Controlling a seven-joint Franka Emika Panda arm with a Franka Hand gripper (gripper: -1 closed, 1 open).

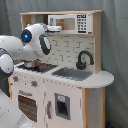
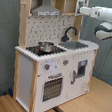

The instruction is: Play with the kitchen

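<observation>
The kitchen (image 1: pixel 75 85) (image 2: pixel 50 66) is a white and light-wood toy unit seen in both exterior views. It has a black faucet (image 1: pixel 84 59) (image 2: pixel 70 32), a grey sink (image 1: pixel 72 73) (image 2: pixel 76 45), an oven door (image 1: pixel 27 105) (image 2: pixel 52 87), a hood (image 2: pixel 46 10) and a small microwave (image 1: pixel 72 23) on the top shelf. A metal pot (image 1: pixel 31 64) (image 2: pixel 45 46) sits on the stove. My gripper (image 1: pixel 53 28) (image 2: pixel 81 9) is up at shelf height, in open air in front of the kitchen.
The white arm (image 1: pixel 20 45) (image 2: pixel 107 15) reaches in from the first exterior view's left and the second exterior view's right. The kitchen stands on a wooden surface (image 2: pixel 86 106). A grey curtain (image 2: pixel 4 35) hangs behind.
</observation>
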